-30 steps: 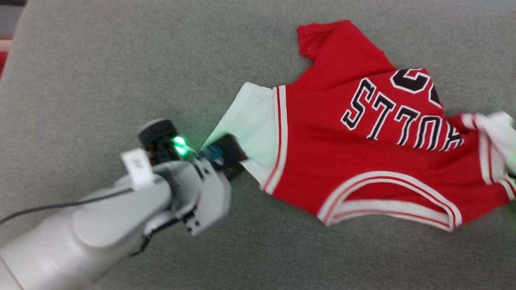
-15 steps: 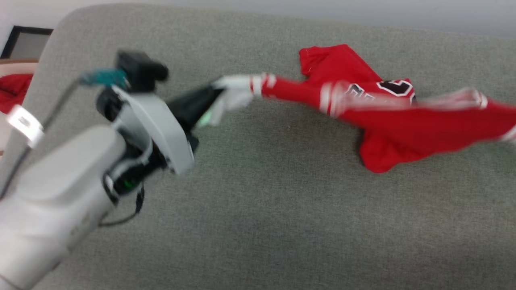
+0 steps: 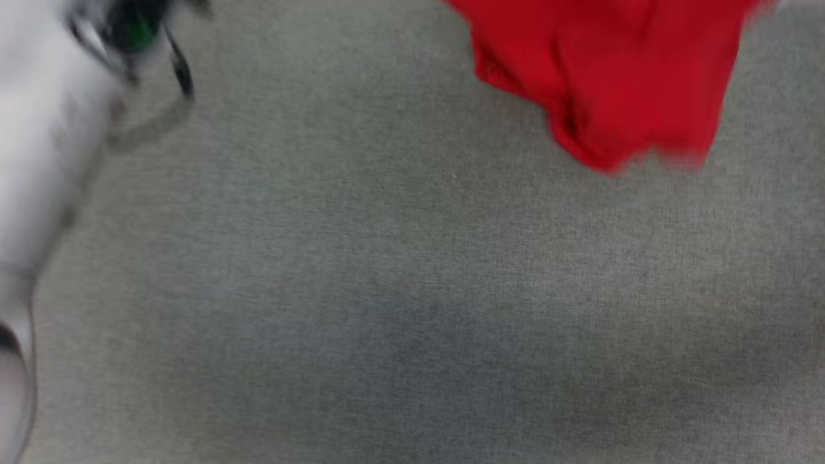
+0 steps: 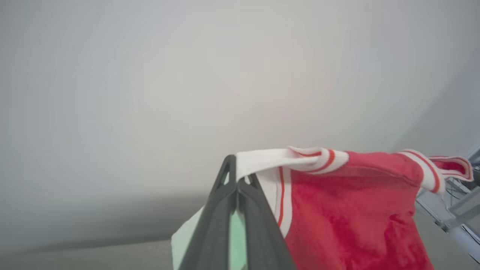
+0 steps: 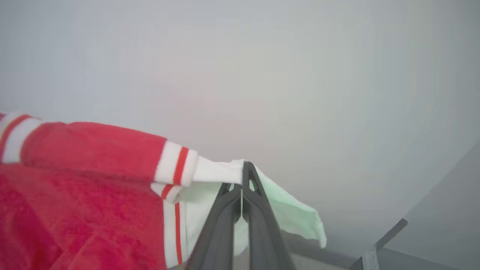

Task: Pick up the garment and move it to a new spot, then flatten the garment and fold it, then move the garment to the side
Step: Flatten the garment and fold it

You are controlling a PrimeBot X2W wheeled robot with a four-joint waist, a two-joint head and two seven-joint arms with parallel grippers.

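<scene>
A red jersey (image 3: pixel 612 71) hangs over grey upholstery (image 3: pixel 387 290). The left gripper (image 4: pixel 236 178) and right gripper (image 5: pixel 243 180) each clamp a white sleeve (image 5: pixel 213 174), fingers closed.

Blurred garment (image 3: pixel 612 77), cropped at the head view's top edge; pale forearm (image 3: pixel 38 161) a smear at left.

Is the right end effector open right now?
No, the right end effector is pinched shut on the white sleeve of the garment.
</scene>
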